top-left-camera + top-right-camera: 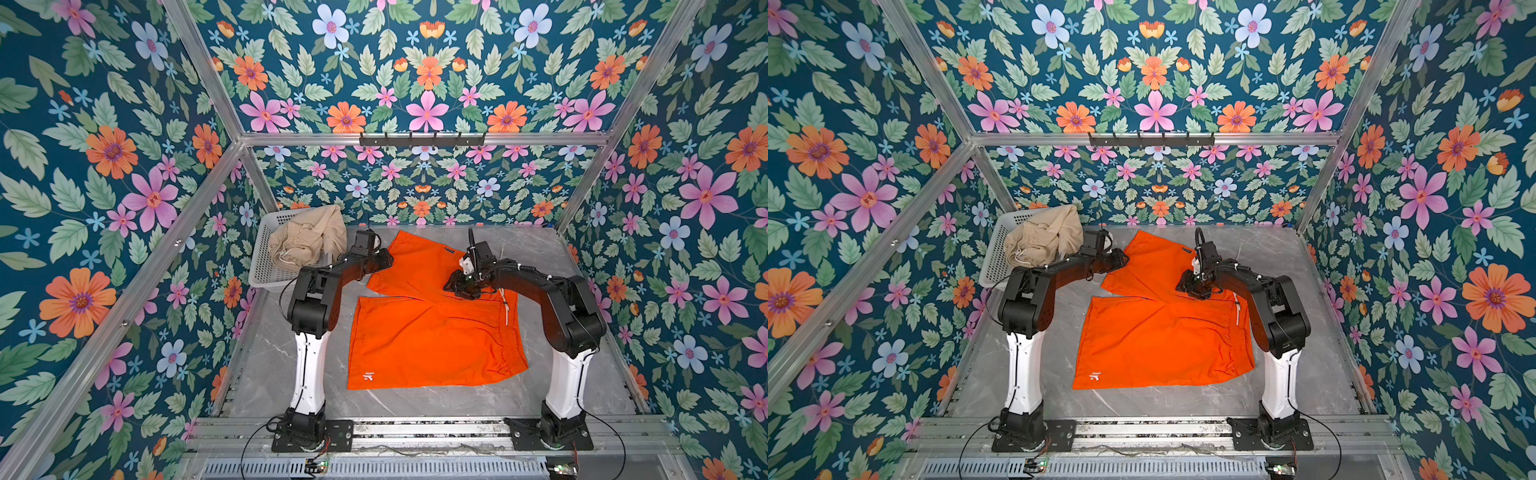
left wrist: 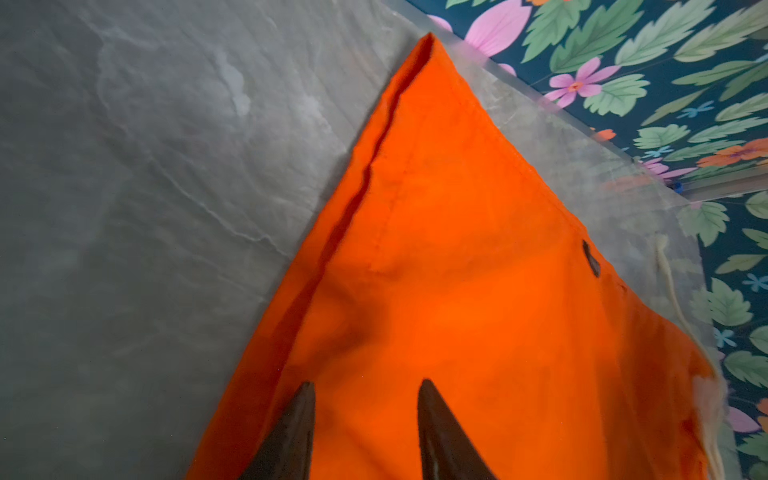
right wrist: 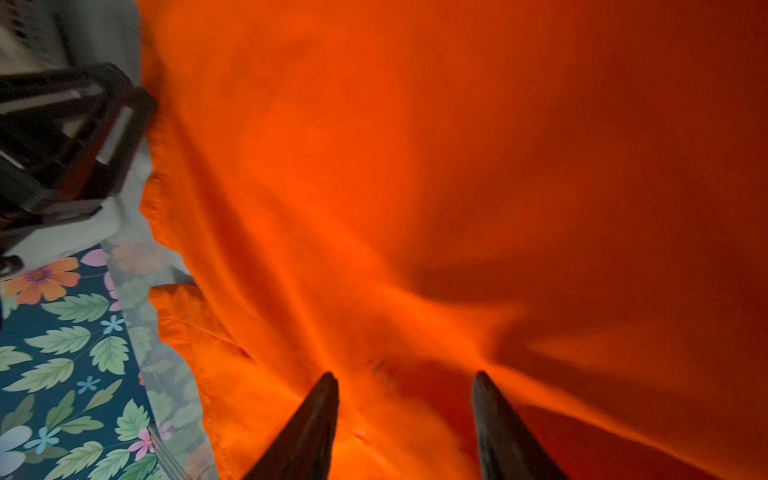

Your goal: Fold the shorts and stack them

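Wrist views: left gripper [image 2: 365,382], right gripper [image 3: 404,374] half-open, empty; in both top views the orange shorts [image 1: 432,340] have their upper leg beneath both, hem nearest the left.

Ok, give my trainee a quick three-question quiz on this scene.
1. True or false: the beige drawstring shorts sit in the white perforated plastic basket.
2. The bright orange thin-fabric shorts are: A) rolled up tight, B) spread on the grey marble table, C) in the basket.
3. Fill in: the left gripper and right gripper both have fingers ___ over the orange shorts.
Key: 1 true; 2 B; 3 apart.
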You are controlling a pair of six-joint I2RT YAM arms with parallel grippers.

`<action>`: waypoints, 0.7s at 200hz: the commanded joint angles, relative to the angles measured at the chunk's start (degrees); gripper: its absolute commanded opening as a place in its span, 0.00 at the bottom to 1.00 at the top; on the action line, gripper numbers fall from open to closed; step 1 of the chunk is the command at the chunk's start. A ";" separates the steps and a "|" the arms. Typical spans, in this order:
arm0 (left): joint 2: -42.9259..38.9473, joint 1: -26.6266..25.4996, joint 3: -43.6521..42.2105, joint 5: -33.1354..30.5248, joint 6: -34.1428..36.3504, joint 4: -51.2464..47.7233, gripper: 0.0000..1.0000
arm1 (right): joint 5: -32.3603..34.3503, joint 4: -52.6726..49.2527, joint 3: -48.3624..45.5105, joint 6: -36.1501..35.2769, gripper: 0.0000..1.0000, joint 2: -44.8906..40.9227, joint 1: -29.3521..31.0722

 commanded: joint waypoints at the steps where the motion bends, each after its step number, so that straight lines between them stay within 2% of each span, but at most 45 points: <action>1: -3.90 -0.85 -0.39 2.72 -0.26 1.56 0.43 | 0.07 -1.79 2.34 -0.94 0.53 -2.54 -0.43; 33: -4.48 -3.47 0.66 4.19 0.45 4.40 0.43 | 0.00 -3.61 -0.35 -1.14 0.53 -6.56 -2.44; 73: 3.66 -5.60 7.35 5.88 0.01 5.46 0.43 | 0.14 -2.23 -8.73 0.01 0.53 -9.81 -5.61; 140: 13.79 -5.14 16.10 2.53 -3.12 5.19 0.43 | 1.78 -3.05 -12.87 -0.43 0.53 -6.84 -6.00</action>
